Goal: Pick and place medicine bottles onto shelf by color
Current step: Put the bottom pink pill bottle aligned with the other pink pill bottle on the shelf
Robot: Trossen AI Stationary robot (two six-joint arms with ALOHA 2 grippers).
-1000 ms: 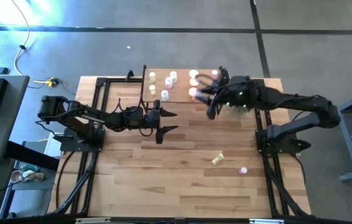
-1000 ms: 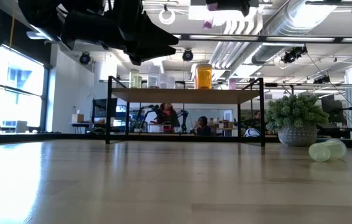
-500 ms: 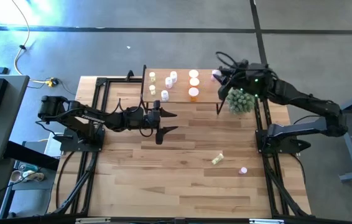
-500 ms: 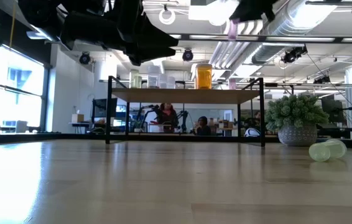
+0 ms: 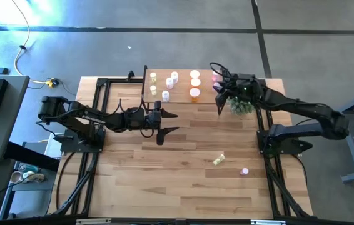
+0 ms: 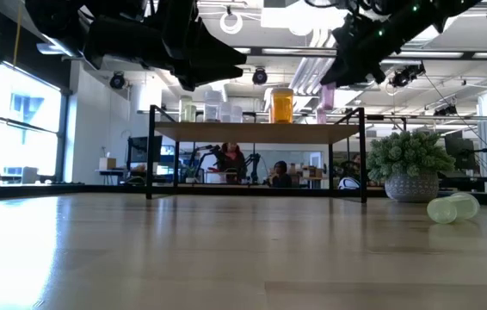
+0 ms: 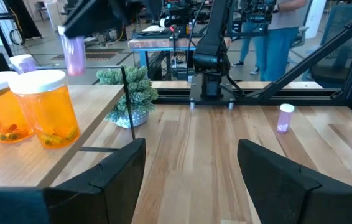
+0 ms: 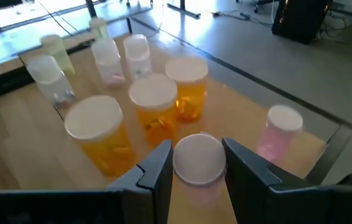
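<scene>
Over the last second the right claw (image 8: pixel 198 165) has swung from in front of the small raised shelf with the light wooden top and black legs (image 5: pixel 183 94) to above its right end, near another pink bottle already there, so the placing looks close. Its fingers pinch a small pink, white-capped medicine bottle (image 8: pixel 198 160), which seems to hang just above the shelf top. The left claw (image 5: pixel 166 122) waits, spread, over the worktop.

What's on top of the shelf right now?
On the shelf: three orange bottles, one pink bottle, and paler bottles toward the far end. The right gripper holds another bottle above it; it is pink below its white cap.
</scene>
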